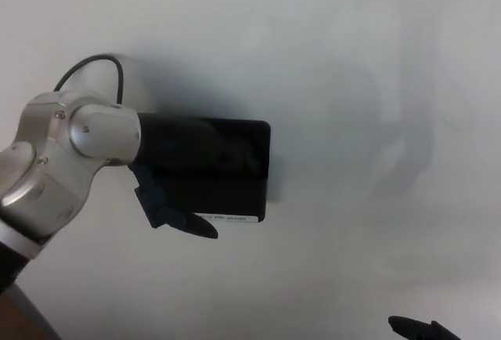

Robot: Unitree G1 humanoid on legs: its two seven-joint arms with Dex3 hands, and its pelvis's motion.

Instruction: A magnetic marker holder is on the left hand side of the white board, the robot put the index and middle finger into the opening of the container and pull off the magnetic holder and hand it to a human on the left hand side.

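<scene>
The magnetic marker holder [227,171] is a glossy black box sitting flat against the whiteboard [344,58], directly at the front of my left hand [176,179]. Its far edge, the one away from my wrist, shows a rounded upper corner, and a narrow white label strip [227,218] runs along its lower edge just beyond my thumb tip.

My left hand reaches onto the holder from the wrist side. The black of the hand and the black of the box run together, so I cannot tell whether my two thick fingers are inside the opening, curled around it, or only lying on its face. What I can make out is my thumb [184,218], which angles down under the hand and ends in a dark point touching or just below the holder's bottom edge, right beside the label.

Behind the hand, my silver wrist joint [86,132] bulges out, and the pale forearm [39,191] slopes away from it toward me. A thin black cable [98,66] loops above the wrist, against the board.

The whiteboard fills everything around the hand, with soft grey shadows falling beyond the holder's far side.

Well apart from my left hand, low on the opposite side, only the dark tip of my right hand [423,329] shows; its fingers cannot be read.
</scene>
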